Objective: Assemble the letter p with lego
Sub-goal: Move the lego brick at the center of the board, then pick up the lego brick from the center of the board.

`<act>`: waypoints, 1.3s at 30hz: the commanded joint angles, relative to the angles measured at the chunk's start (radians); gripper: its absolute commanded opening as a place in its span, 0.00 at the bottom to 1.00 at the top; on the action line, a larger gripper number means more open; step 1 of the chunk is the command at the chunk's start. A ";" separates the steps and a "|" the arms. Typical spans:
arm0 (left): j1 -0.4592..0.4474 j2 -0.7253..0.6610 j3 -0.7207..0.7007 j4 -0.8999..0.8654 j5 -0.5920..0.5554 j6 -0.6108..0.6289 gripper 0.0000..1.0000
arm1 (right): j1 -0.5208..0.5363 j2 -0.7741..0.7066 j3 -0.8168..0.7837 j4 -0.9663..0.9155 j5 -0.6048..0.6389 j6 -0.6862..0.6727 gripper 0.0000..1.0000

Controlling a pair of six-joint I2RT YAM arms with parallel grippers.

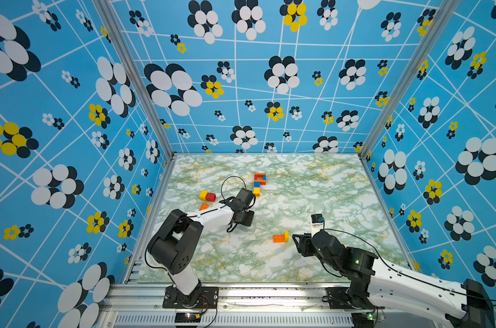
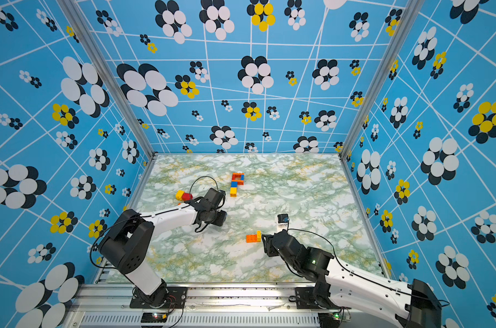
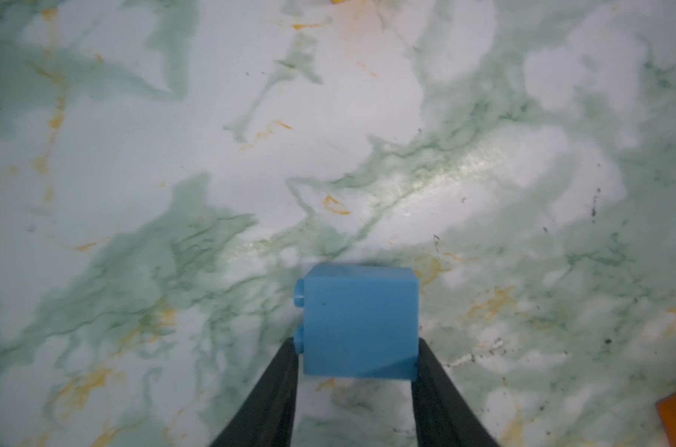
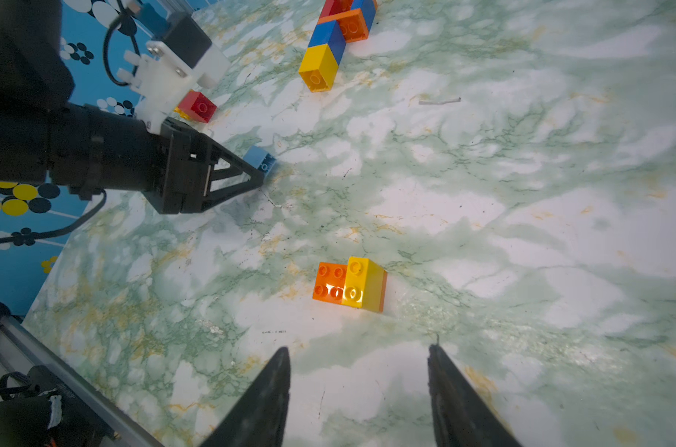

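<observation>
Held only at the tips of the left tool (image 3: 357,346), the pale blue brick (image 3: 359,309) may twist loose before reaching the half-built letter (image 1: 259,181) just below frame centre; the right tool (image 4: 359,352) hangs wide, empty.

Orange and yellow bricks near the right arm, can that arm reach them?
Probably yes: on the right arm the jaws stand open and empty, facing the orange and yellow bricks, only bare table between.

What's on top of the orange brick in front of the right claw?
A yellow brick sits on one end of the orange brick, hiding the studs beneath.
</observation>
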 commanded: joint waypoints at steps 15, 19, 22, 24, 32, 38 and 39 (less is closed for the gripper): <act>-0.064 0.041 -0.014 0.003 -0.073 -0.005 0.63 | -0.010 -0.016 0.021 0.004 -0.002 0.012 0.58; -0.064 0.066 0.006 -0.002 -0.068 0.009 0.59 | -0.011 -0.015 0.018 0.004 -0.003 0.017 0.58; -0.064 0.073 0.007 0.003 -0.056 0.011 0.53 | -0.010 -0.018 0.019 -0.001 -0.004 0.018 0.58; -0.065 0.072 0.001 0.008 -0.046 0.014 0.49 | -0.011 -0.023 0.019 -0.005 -0.003 0.020 0.58; -0.085 -0.026 -0.060 0.038 -0.032 0.066 0.36 | -0.014 -0.042 0.023 -0.022 -0.010 0.028 0.58; -0.199 -0.215 -0.157 0.157 -0.058 0.204 0.36 | -0.039 -0.032 0.056 -0.035 -0.115 0.003 0.57; -0.209 -0.250 -0.184 0.190 -0.035 0.225 0.35 | -0.050 -0.032 0.066 -0.041 -0.153 -0.005 0.57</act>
